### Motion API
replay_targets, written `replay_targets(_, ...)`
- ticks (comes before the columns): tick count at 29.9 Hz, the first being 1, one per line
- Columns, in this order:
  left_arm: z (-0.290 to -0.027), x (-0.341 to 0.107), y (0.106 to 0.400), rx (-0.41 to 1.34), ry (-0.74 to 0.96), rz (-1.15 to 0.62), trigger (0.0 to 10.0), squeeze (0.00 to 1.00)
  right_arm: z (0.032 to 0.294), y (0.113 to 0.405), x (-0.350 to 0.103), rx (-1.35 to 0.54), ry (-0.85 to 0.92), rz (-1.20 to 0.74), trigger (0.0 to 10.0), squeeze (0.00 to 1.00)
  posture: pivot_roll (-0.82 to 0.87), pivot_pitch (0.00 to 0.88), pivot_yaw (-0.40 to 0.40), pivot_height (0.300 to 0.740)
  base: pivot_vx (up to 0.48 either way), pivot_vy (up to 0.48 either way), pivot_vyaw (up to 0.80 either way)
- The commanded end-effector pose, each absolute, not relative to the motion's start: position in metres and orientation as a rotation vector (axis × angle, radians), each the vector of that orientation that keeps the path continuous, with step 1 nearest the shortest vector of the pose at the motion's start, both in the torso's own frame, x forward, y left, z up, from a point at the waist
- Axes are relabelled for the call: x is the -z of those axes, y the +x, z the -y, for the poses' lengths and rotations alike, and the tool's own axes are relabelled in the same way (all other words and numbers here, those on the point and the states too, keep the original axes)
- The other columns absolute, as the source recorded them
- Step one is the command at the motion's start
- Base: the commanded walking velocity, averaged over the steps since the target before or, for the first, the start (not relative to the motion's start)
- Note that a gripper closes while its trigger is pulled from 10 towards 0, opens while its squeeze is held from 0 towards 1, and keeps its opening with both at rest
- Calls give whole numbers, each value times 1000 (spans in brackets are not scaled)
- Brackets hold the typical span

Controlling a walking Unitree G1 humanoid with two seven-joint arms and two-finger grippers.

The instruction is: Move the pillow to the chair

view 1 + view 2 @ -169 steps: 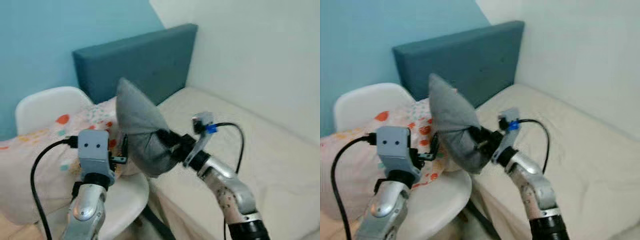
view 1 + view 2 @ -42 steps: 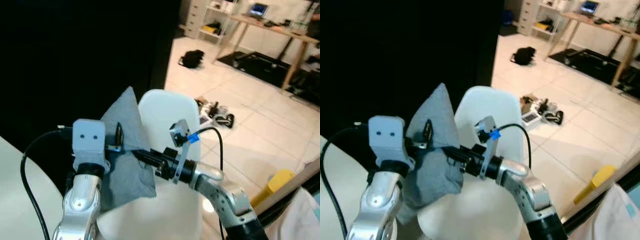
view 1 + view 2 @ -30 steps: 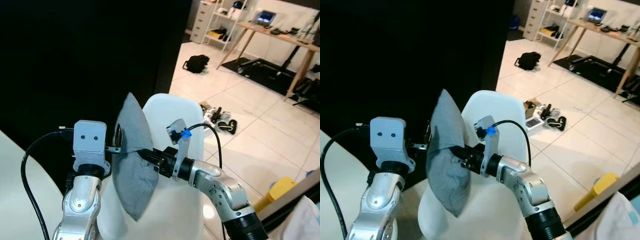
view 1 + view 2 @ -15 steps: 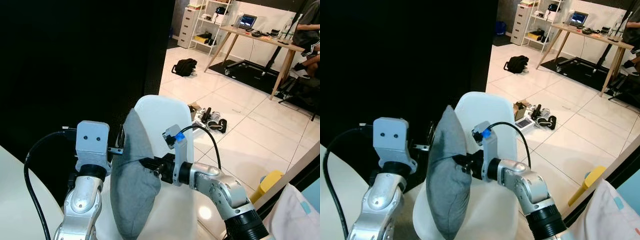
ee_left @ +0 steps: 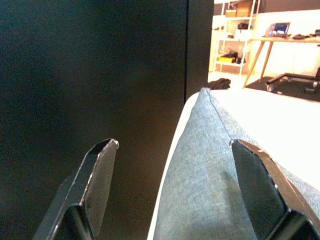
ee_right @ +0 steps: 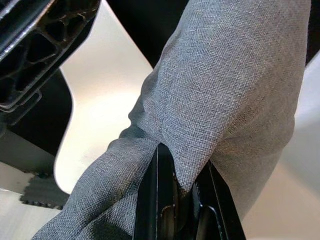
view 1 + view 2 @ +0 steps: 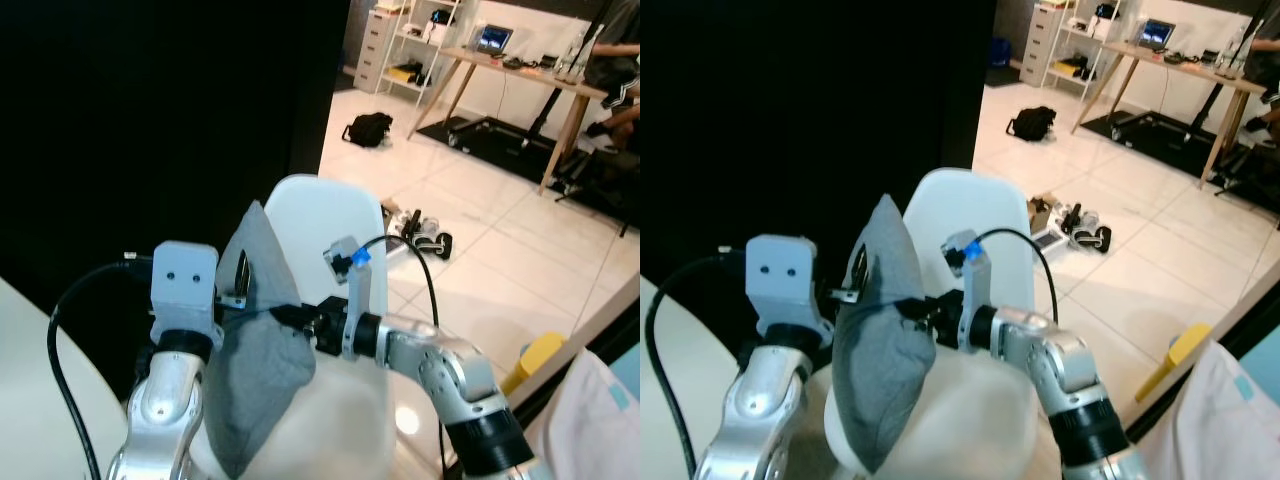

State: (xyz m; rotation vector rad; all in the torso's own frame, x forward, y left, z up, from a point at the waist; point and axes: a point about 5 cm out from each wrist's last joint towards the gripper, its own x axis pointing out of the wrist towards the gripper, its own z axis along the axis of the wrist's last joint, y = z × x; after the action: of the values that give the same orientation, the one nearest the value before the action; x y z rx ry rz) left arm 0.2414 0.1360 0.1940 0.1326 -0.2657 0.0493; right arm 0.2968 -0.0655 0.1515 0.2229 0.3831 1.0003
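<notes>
1. One grey pillow (image 7: 255,345) of woven cloth, plump in the lower half and rising to a pointed corner, stands on edge in the air above the seat of the one white chair (image 7: 340,235).
2. Its cloth is puckered into a fold at mid-height where the right gripper (image 6: 172,197) pinches it, jaws pressed together on the fabric; in the right wrist view the weave is plain and the fold runs straight down into the black fingers (image 6: 160,200).
3. The pillow's lower end hangs in front of the chair seat; whether it touches the seat I cannot tell.
4. The left gripper (image 5: 172,187) sits just beside the pillow on the robot's left, jaws spread wide, one finger on each side of the pillow's upper edge in the left wrist view; it does not squeeze the cloth.
5. The chair has a rounded back, set against a black wall (image 7: 150,110).
6. On the tiled floor (image 7: 480,250) beyond lie one black bag (image 7: 369,128) and a small heap of gear (image 7: 420,237).
7. One wooden desk (image 7: 520,75) stands farther off, one white shelf unit (image 7: 400,45) beside it.
8. One yellow object (image 7: 537,357) stands on the floor at the robot's right.
</notes>
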Motion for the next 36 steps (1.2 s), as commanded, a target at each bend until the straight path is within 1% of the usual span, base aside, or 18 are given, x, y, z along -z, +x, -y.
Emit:
replay_targets(1, -135, -192, 242, -49, 133, 250, 10000, 0, 67, 299, -158, -1006, 209, -359, 10000, 0, 44, 0, -122, 620, 0, 0, 0)
replay_targets(8, -135, -192, 242, -54, 129, 250, 10000, 0, 61, 297, -160, -1061, 191, -383, 10000, 0, 48, 0, -127, 595, 0, 0, 0)
replay_targets(9, -135, -192, 242, -54, 128, 250, 10000, 0, 62, 302, -156, -1019, 137, -410, 10000, 0, 49, 0, -128, 585, 0, 0, 0)
replay_targets(11, -135, -192, 242, -54, 128, 250, 10000, 0, 63, 305, -154, -1001, 118, -420, 10000, 0, 49, 0, -128, 580, 0, 0, 0)
replay_targets(12, -135, -192, 242, -55, 128, 250, 10000, 0, 67, 311, -149, -935, 55, -446, 10000, 0, 46, 0, -127, 575, 0, 0, 0)
replay_targets(13, -135, -192, 242, -55, 128, 250, 10000, 0, 67, 311, -149, -935, 55, -446, 10000, 0, 46, 0, -127, 575, 0, 0, 0)
replay_targets(14, -135, -192, 242, -55, 127, 250, 10000, 0, 73, 318, -143, -870, -20, -466, 10000, 0, 46, 0, -127, 570, 0, 0, 0)
replay_targets(15, -135, -192, 242, -55, 127, 250, 10000, 0, 73, 318, -143, -870, -20, -466, 10000, 0, 46, 0, -127, 570, 0, 0, 0)
replay_targets(16, -135, -192, 242, -54, 127, 250, 10000, 0, 80, 327, -137, -794, -83, -480, 10000, 0, 47, 0, -128, 570, 0, 0, 0)
replay_targets(17, -135, -192, 242, -54, 127, 250, 10000, 0, 80, 327, -137, -794, -83, -480, 10000, 0, 47, 0, -128, 570, 0, 0, 0)
replay_targets(19, -135, -192, 241, -54, 126, 250, 10000, 0, 87, 335, -134, -723, -142, -494, 10000, 0, 48, 0, -129, 570, 0, 0, 0)
replay_targets(20, -135, -192, 241, -54, 125, 250, 10000, 0, 94, 344, -131, -659, -224, -500, 10000, 0, 49, 0, -130, 570, 0, 0, 0)
replay_targets(22, -135, -192, 241, -54, 125, 250, 10000, 0, 94, 344, -131, -659, -224, -500, 10000, 0, 49, 0, -130, 570, 0, 0, 0)
replay_targets(24, -134, -193, 240, -55, 125, 251, 10000, 0, 103, 357, -129, -577, -332, -505, 10000, 0, 56, 0, -131, 570, 0, 0, 0)
replay_targets(25, -135, -194, 239, -58, 127, 252, 10000, 0, 104, 361, -127, -562, -376, -510, 10000, 0, 63, 0, -134, 570, 0, 0, 0)
replay_targets(29, -137, -195, 238, -65, 136, 255, 10000, 0, 105, 363, -120, -557, -433, -535, 10000, 0, 67, 0, -133, 570, 0, 0, 0)
replay_targets(32, -143, -197, 237, -87, 146, 257, 10000, 0, 116, 365, -105, -501, -584, -575, 10000, 0, 80, 0, -137, 570, 0, 0, 0)
replay_targets(36, -144, -197, 237, -91, 148, 257, 10000, 0, 118, 365, -100, -494, -578, -593, 10000, 0, 80, 0, -137, 570, 0, 0, 0)
